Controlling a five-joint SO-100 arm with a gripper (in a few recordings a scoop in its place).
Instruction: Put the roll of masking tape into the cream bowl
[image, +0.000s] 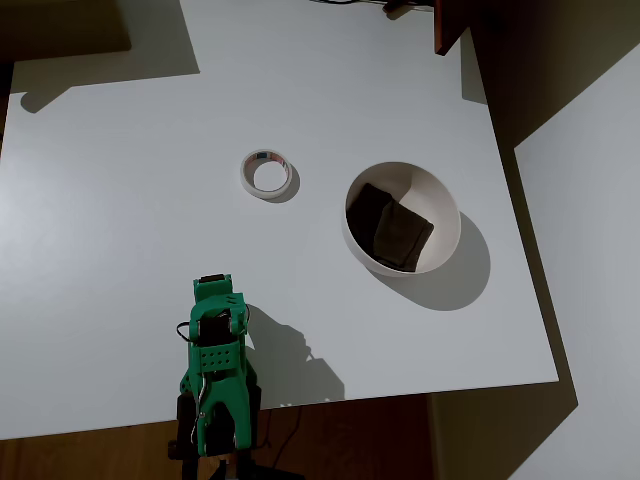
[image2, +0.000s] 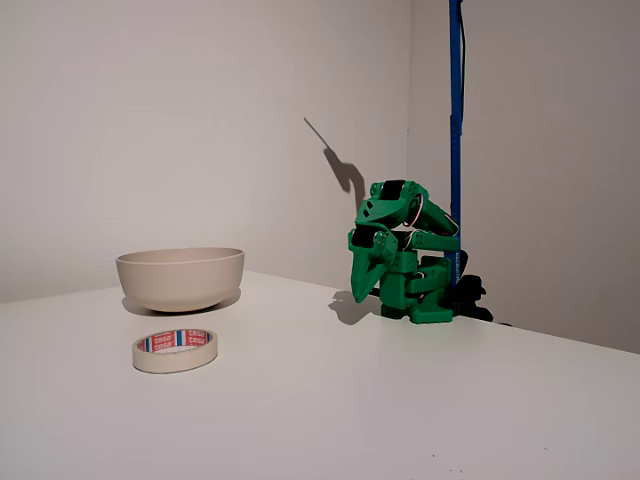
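The roll of masking tape lies flat on the white table, left of the cream bowl in the overhead view, with a gap between them. In the fixed view the tape sits in front of the bowl, its red-blue label facing the camera. A dark brown folded cloth lies inside the bowl. The green arm is folded up at the table's near edge, well away from both. Its gripper points down toward the table with the jaws together and nothing in them.
A blue upright pole stands right behind the arm's base. A dark brown post sits at the table's far right corner. The table ends just right of the bowl in the overhead view.
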